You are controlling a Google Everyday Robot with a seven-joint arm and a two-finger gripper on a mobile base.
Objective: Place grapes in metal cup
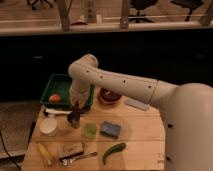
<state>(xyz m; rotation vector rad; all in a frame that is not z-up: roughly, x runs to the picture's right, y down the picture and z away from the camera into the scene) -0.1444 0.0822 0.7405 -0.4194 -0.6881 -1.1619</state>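
The robot's gripper point(76, 111) hangs directly over the small dark grey metal cup point(75, 121), which stands on the wooden table point(142, 135) between a white round bowl point(49, 126) and a translucent green cup point(90, 130). Whether the gripper holds the dark purple grapes cannot be told; they cannot be made out separately.

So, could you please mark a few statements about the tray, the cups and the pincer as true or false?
1. The orange-red fruit lies in the green tray. True.
2. The pincer hangs over the blue sponge. False: it is low between the white bowl and the green cup.
3. The green cup stands between the white bowl and the blue sponge. True.
4. The red bowl sits at the front edge of the table. False: it is at the back, beside the tray.
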